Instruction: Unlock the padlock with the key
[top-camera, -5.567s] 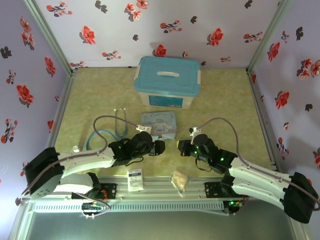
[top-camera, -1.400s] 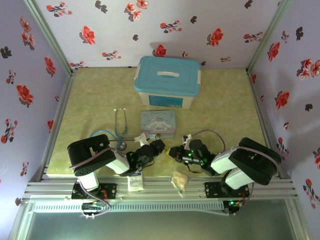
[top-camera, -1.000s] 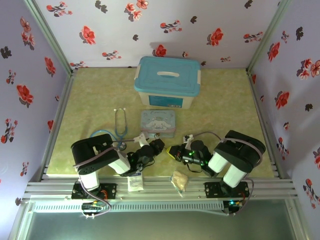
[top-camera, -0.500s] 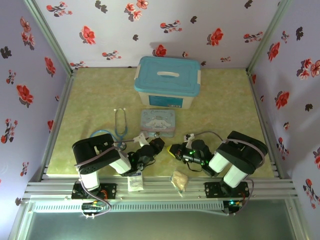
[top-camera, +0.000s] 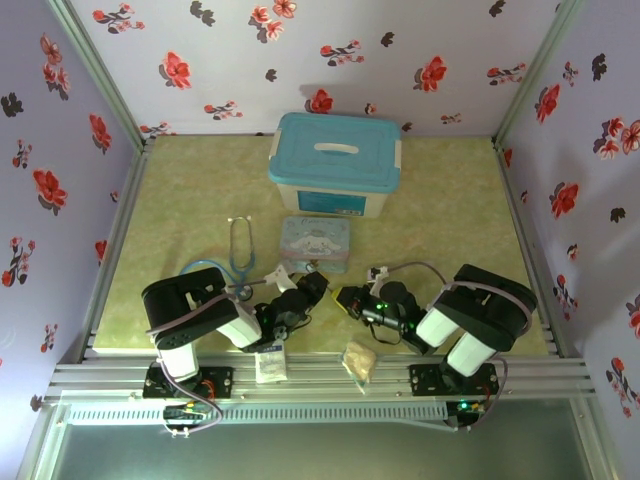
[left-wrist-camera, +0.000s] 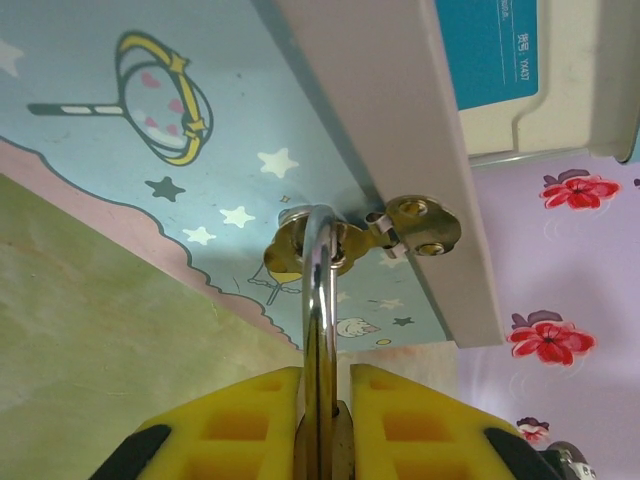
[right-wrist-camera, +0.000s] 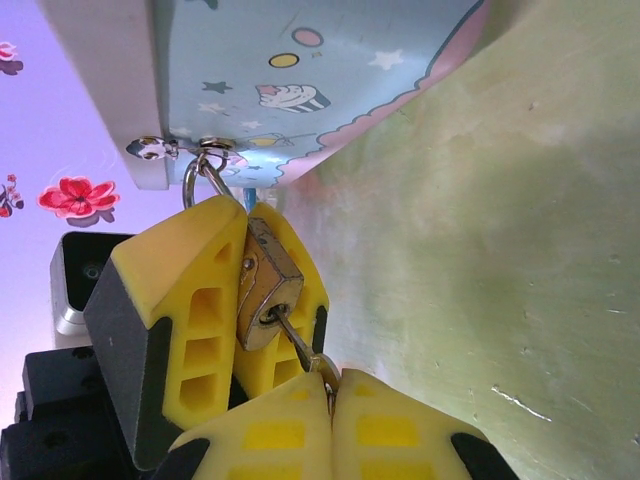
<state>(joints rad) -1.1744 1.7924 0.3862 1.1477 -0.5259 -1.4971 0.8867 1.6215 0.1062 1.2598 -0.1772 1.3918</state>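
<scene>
At the near edge of a mottled green table (top-camera: 200, 180), both arms were seen folded low. The left gripper (top-camera: 312, 288) and the right gripper (top-camera: 347, 298) were set tip to tip just in front of a pale blue rectangular cartoon tin (top-camera: 316, 243). A white plastic box with a teal lid (top-camera: 335, 160) was placed behind the tin, and a blue-tubed stethoscope (top-camera: 240, 250) was laid to its left. A white rectangular sachet (top-camera: 268, 365) and a tan lumpy packet (top-camera: 360, 358) were found by the near rail.

From the left wrist, the left gripper's yellow fingers were seen clenched on the tiny brass-gold padlock (left-wrist-camera: 317, 300). Only its thin silvery shackle was exposed, threaded through the small brass clasp (left-wrist-camera: 410, 222) at the tin's edge.

From the right wrist, the padlock's brass body was shown pinched between the left gripper's yellow fingers, hung from the clasp by its shackle. A thin dark grey metal key (right-wrist-camera: 291, 341) was seen inserted in the keyhole at the padlock's base. Its head was gripped between the tightly closed fingertips of the right gripper.
</scene>
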